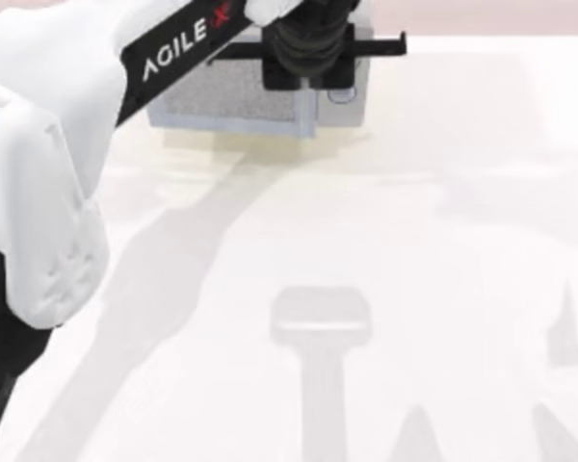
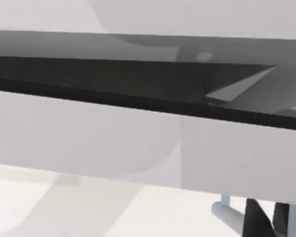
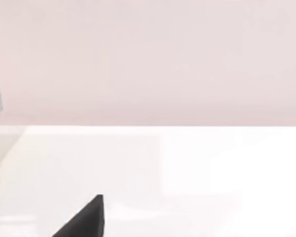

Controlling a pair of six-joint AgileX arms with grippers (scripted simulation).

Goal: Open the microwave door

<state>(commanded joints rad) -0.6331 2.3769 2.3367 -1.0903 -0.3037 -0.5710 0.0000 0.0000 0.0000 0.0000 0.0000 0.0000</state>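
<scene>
Overhead, the microwave (image 1: 260, 101) sits at the table's (image 1: 385, 241) far edge, left of centre. Its door (image 1: 226, 96), a mesh-windowed panel, faces the camera, and the knob panel (image 1: 342, 96) lies to its right. The left arm (image 1: 164, 53) reaches across from the left, and the left gripper (image 1: 308, 58) hangs over the microwave's top near the door's handle side; whether its fingers are parted cannot be told. The right arm is out of sight in the top view.

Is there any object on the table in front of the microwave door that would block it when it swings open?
Nothing visible blocks it. The table before the microwave door shows only shadows. The left pincer hangs right at the microwave, at the table's far edge.
</scene>
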